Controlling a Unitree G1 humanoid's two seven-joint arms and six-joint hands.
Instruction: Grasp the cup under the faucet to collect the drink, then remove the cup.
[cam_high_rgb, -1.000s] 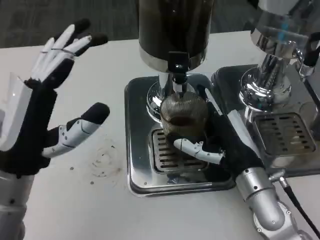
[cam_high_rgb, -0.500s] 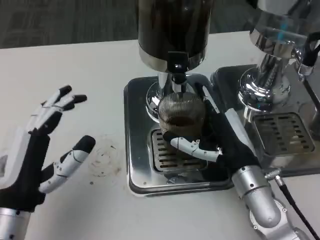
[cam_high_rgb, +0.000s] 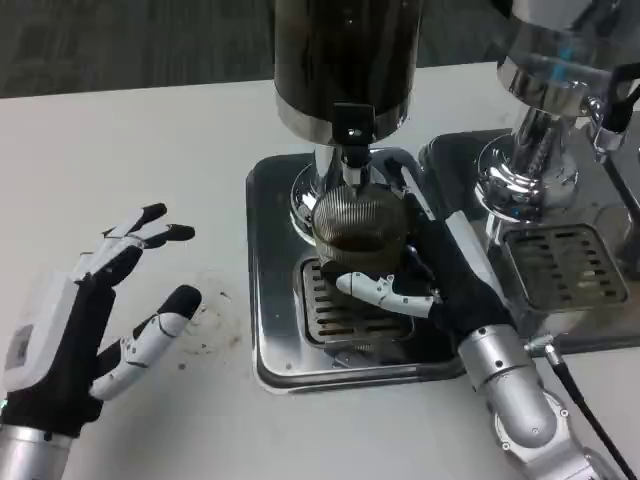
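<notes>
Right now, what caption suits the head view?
Right hand holds the cup under the faucet; left hand waits open on the table.

Ribbed smoky-brown cup (cam_high_rgb: 360, 228) — silver drip tray (cam_high_rgb: 275, 300) — white table (cam_high_rgb: 140, 150).

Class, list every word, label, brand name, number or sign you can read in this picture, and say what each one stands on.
None can be read.
A small dark mark on the white back of the left hand is too blurred to read.
The dispenser and cup show no lettering.

Drinks counter: twin dispensers (cam_high_rgb: 345, 70), drip trays (cam_high_rgb: 270, 300)
</notes>
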